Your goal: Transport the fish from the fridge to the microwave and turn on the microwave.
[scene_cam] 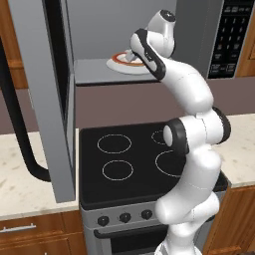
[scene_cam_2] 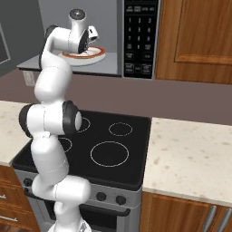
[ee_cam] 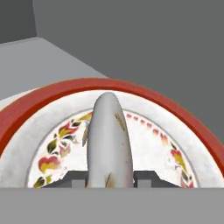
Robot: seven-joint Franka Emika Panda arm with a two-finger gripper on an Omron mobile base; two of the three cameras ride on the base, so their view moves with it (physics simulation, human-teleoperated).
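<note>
The gripper [ee_cam: 109, 177] is clamped on the fish [ee_cam: 109, 140], just above the red-rimmed plate [ee_cam: 183, 127] inside the microwave [scene_cam: 149, 30]. The fish looks light, smooth and probably slippery; holding its thick middle seems safest.

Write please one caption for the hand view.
Pincer shut on the fish, over a red-rimmed plate inside the microwave.
</note>
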